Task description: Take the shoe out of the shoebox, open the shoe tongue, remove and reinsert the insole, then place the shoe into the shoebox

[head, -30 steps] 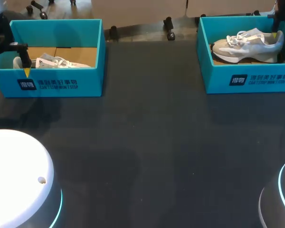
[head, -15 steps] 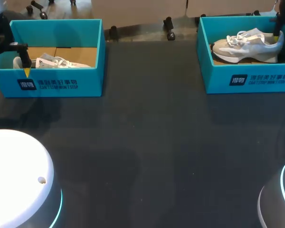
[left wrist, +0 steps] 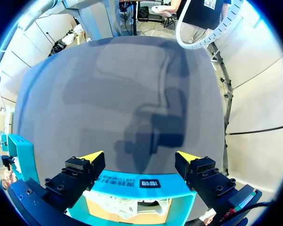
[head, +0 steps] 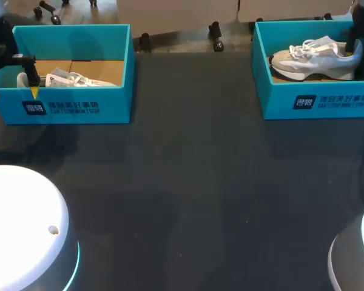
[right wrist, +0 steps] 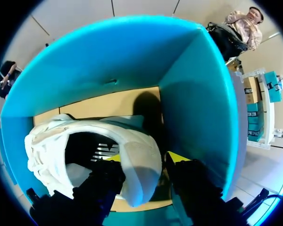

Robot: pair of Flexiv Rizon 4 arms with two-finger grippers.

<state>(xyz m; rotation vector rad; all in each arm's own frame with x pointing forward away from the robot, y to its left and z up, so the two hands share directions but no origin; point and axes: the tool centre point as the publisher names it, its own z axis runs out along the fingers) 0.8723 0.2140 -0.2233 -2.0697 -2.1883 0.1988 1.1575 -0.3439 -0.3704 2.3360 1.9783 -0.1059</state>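
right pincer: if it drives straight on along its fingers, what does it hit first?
Likely the heel of the white shoe, which sits between the open fingers of the right pincer. One finger heads inside the shoe, the other toward the shoebox floor behind it. Depth unclear.

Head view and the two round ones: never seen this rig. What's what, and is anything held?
Two robot arms stand at a dark table. The head view looks down from above and behind them. Each round picture comes from a camera on one arm's wrist, looking along its gripper. On the table are the left shoebox with the left shoe in it, and the right shoebox with the right shoe. The left gripper hangs open above the left shoebox's front wall, holding nothing. The right gripper sits inside the right shoebox at the right shoe's heel; whether it grips it I cannot tell.
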